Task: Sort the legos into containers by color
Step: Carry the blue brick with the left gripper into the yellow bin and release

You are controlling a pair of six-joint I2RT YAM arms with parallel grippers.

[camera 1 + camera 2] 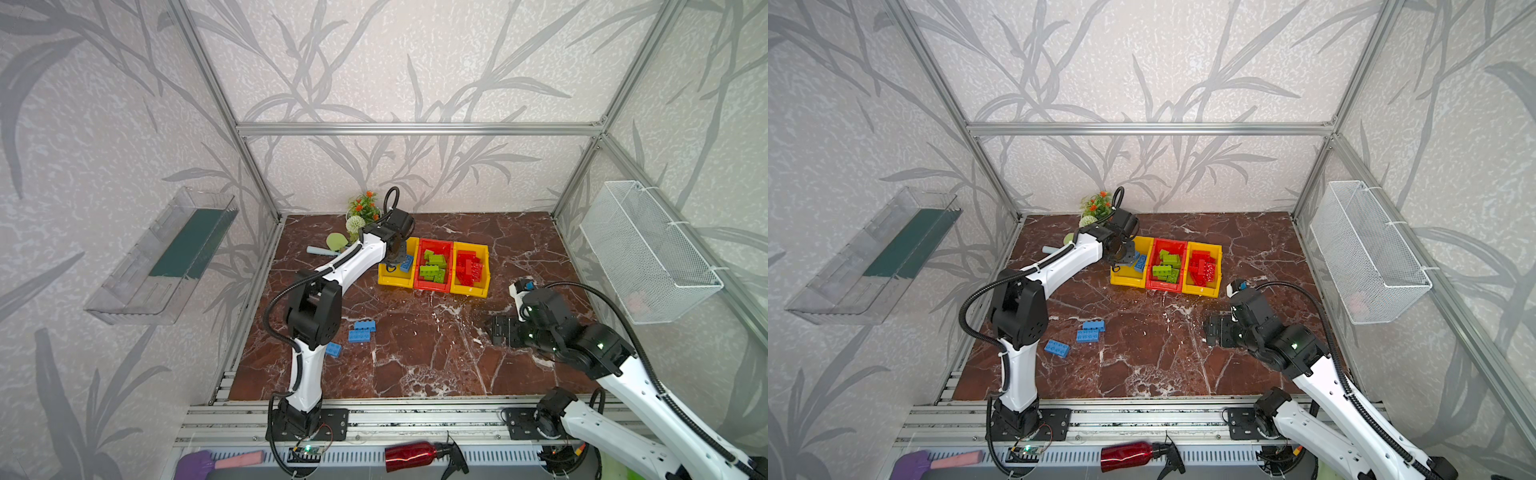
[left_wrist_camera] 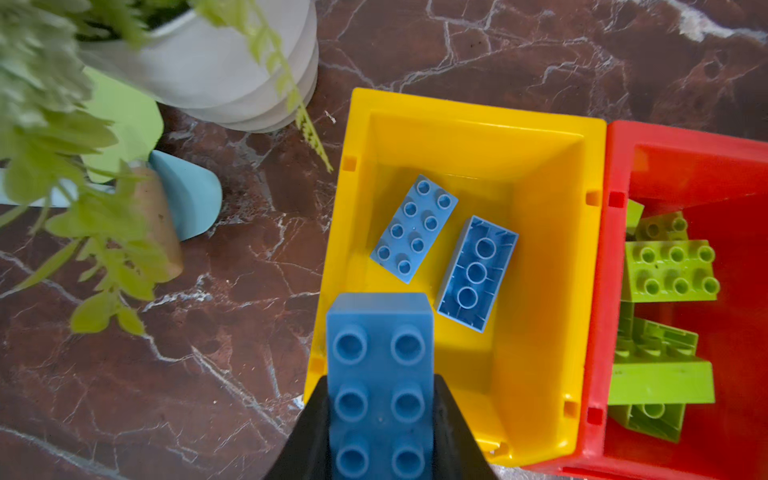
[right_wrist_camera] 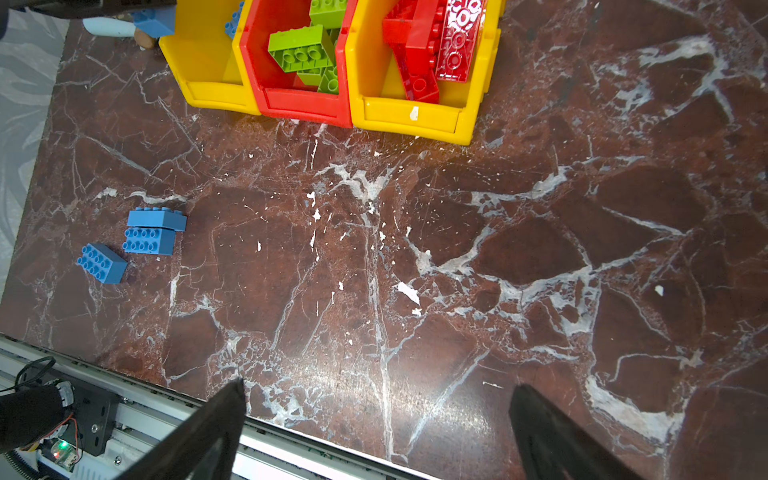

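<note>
Over the bin [image 2: 345, 216] rim, your left gripper [image 2: 380, 386] pinches a blue brick [image 2: 380, 332]. Drop here and it may fall outside. Your right gripper [image 3: 376, 386] gapes, empty.

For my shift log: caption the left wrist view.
Left gripper holds blue brick over yellow bin containing two blue bricks.
</note>
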